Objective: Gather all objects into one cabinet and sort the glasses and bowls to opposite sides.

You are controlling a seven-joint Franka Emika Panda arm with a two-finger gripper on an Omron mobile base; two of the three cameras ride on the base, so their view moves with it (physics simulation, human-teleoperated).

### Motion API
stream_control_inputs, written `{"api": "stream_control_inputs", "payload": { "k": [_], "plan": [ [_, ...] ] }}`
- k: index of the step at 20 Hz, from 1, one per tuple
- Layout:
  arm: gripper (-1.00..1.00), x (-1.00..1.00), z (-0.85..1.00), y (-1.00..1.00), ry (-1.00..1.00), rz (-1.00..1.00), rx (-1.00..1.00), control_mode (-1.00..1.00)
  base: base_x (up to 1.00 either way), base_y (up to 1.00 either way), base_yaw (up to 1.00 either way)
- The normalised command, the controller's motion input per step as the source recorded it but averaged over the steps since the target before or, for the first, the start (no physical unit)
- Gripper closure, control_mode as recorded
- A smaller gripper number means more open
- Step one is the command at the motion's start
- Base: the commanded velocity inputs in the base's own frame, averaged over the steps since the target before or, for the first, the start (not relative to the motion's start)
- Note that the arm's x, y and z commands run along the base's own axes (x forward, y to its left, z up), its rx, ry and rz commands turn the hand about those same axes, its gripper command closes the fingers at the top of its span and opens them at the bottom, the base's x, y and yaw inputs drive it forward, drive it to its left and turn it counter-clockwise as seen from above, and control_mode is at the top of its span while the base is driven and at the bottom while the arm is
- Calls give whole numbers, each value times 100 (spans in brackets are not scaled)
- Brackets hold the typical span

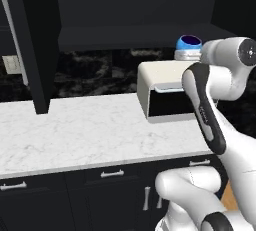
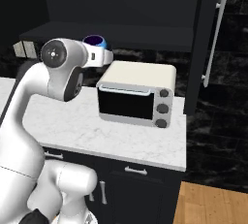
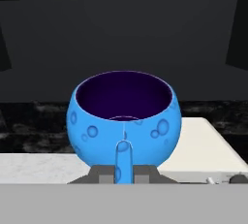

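My gripper (image 3: 124,173) is shut on the handle of the small blue mug (image 3: 123,121), which stands upright with its dark inside facing up. From the base views, the blue mug (image 1: 188,41) (image 2: 94,41) hangs higher than the toaster oven, just in front of the black wall cabinet's dark shelf (image 1: 125,36) (image 2: 131,35). The gripper (image 1: 187,54) (image 2: 100,56) sits right under the mug. The cabinet doors (image 1: 37,45) (image 2: 201,48) stand open, each with a long silver bar handle (image 1: 14,37) (image 2: 214,39). The red mug, orange cup and brown bowl are out of view.
A cream toaster oven (image 1: 162,87) (image 2: 138,89) stands on the white marble counter (image 1: 75,130) (image 2: 72,121) lower down, behind and to the right of the mug. Black drawers with short silver pulls (image 1: 112,173) run under the counter. The open doors jut out over the counter on both sides.
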Motion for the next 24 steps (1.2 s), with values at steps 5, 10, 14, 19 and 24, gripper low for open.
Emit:
{"api": "stream_control_inputs", "payload": {
  "k": [5,10,14,19,24],
  "plan": [
    [100,-100,-4,12,6,2,-1,-100,0,0,0],
    [100,-95,-23,4,9,5,0,-100,0,0,0],
    [100,-4,0,0,0,0,0,-100,0,0,0],
    [100,0,0,0,0,0,0,100,-61,7,0],
    [100,0,0,0,0,0,0,100,-100,58,0]
  ]
}}
